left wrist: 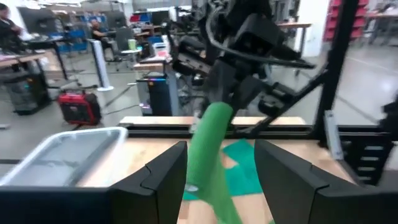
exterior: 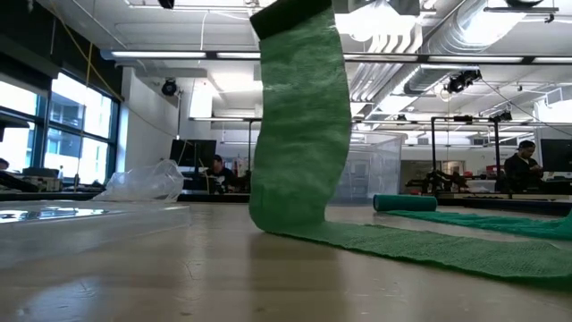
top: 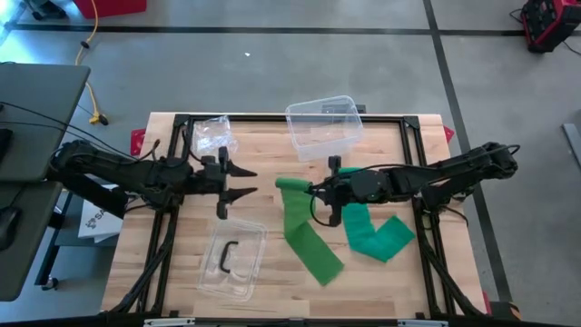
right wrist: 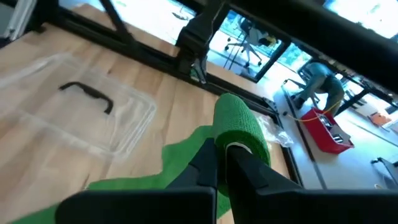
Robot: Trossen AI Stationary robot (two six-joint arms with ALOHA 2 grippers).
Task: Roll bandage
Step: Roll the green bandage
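Over the middle of the bench (top: 182, 272) you see the right pincer (top: 313, 190) clamped on the rolled end of the green bandage (top: 304, 232), holding that roll above the wood. From the roll the loose band hangs down, meets the bench and runs on across it toward the front edge; a separate teal bandage lies folded under the right arm, between the roll and the bench's right side. Your right wrist camera shows both dark fingers (right wrist: 245, 158) pressed together against the end of the roll.

Facing it, well apart, you have the left pincer (top: 243, 182) with its fingers spread and nothing between them; through that gap your left wrist camera looks straight at the hanging bandage and the right arm behind it.

Elsewhere on the bench you see a clear box (top: 324, 127) near the far edge, a crumpled clear bag (top: 211, 134) to its left, and a flat clear lid (top: 232, 259) with a dark handle near the front, just left of the band
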